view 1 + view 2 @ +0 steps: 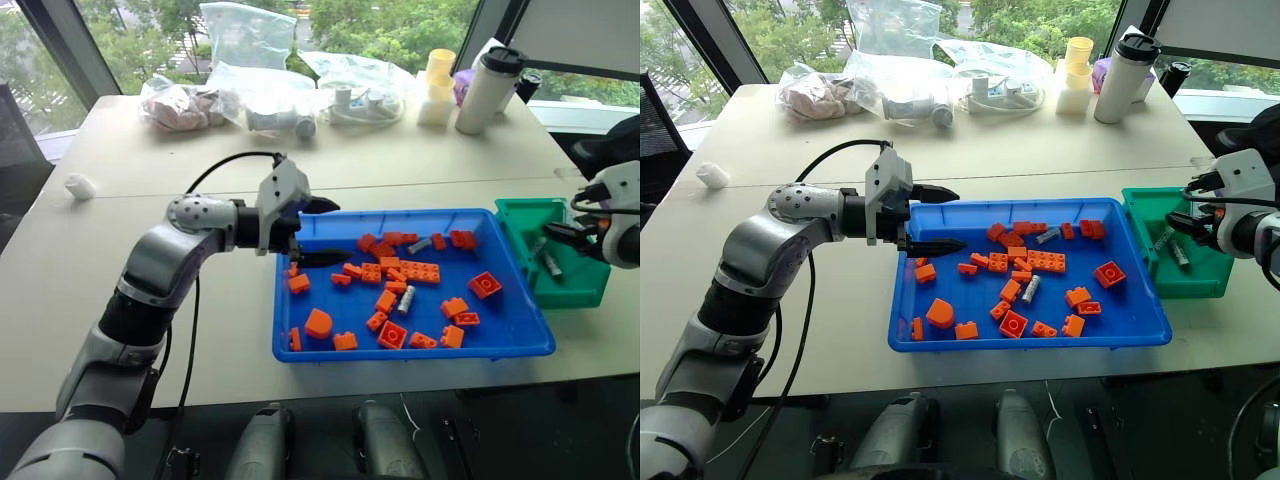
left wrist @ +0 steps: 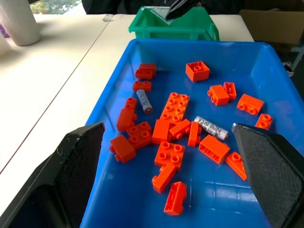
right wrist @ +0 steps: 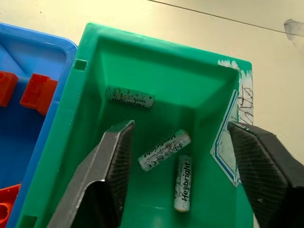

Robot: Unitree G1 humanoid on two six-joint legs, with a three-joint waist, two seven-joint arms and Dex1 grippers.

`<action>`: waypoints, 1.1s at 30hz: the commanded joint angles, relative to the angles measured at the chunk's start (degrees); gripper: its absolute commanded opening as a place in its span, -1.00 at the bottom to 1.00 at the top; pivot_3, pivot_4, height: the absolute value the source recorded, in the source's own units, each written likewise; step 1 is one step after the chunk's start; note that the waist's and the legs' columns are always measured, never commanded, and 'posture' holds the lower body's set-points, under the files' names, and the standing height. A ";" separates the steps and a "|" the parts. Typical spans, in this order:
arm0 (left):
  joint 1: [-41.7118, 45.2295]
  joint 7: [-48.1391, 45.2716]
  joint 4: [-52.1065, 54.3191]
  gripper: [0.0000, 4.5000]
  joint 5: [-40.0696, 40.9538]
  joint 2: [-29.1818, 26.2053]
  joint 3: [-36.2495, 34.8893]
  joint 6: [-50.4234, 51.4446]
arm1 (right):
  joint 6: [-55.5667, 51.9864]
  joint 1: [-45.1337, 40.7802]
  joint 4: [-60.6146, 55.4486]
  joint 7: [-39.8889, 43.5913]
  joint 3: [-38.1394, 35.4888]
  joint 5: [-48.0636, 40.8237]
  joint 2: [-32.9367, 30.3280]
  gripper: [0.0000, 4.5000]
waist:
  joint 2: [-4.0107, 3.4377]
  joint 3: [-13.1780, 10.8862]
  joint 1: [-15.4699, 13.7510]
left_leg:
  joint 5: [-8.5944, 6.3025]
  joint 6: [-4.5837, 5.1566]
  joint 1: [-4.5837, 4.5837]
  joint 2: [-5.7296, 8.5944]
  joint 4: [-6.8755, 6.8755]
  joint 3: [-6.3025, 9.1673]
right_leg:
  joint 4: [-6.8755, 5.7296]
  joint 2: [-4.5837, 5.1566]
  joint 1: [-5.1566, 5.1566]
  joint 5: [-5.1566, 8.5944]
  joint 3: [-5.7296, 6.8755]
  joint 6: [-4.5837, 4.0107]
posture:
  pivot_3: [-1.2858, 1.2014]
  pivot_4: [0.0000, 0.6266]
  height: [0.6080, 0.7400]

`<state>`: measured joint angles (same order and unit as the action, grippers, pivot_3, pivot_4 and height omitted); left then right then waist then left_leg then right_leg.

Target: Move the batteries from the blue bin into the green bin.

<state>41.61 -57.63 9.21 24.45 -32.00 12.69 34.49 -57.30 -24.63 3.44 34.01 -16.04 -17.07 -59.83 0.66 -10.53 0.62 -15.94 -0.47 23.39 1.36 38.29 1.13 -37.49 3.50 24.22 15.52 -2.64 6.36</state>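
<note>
The blue bin lies on the table and holds many orange bricks and two silver batteries; the left wrist view shows these batteries too. My left gripper is open and empty, hovering over the bin's left end and pointing right. The green bin stands against the blue bin's right end. Three batteries lie on its floor. My right gripper hangs open above them, holding nothing.
At the table's far edge are clear plastic bags, a white tumbler with a black lid and a yellow-and-white bottle. A small white object lies far left. The table's front edge runs just below the blue bin.
</note>
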 commanded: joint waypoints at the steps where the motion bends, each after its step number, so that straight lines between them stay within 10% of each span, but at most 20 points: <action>1: -0.04 -0.57 2.51 1.00 0.34 -0.96 -1.42 -0.01 | 1.48 -1.46 -1.16 0.10 -1.65 0.24 -1.09 0.96 | 0.00 0.00 0.05 | 0.00 0.00 0.00 0.00 0.00 0.00 | 0.00 0.00 0.00 0.00 0.00 0.00 | 0.03 -0.52 1.00; 12: -2.66 -7.66 8.22 1.00 -2.18 -11.22 1.50 0.45 | 3.21 7.22 -23.82 21.24 -0.63 -15.35 -2.90 0.96 | -0.01 0.00 0.15 | -0.01 0.01 -0.01 -0.07 -0.03 0.05 | 0.03 -0.08 -0.02 0.00 0.02 0.00 | 0.03 -0.52 1.00; 33: -4.01 -6.73 9.88 1.00 -2.76 -13.43 0.52 2.28 | 9.71 8.33 -25.05 20.41 20.77 -9.15 4.64 0.96 | 0.02 -0.01 0.04 | -0.01 0.01 0.01 -0.02 0.09 0.08 | 0.02 -0.03 -0.06 -0.01 0.05 0.02 | 0.03 -0.52 1.00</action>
<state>37.06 -64.62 17.13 21.86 -44.94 14.43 36.58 -48.57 -15.25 -21.63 54.82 4.76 -27.05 -55.53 0.67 -10.54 0.66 -15.95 -0.46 23.40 1.34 38.38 1.21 -37.47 3.47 24.16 15.51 -2.59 6.38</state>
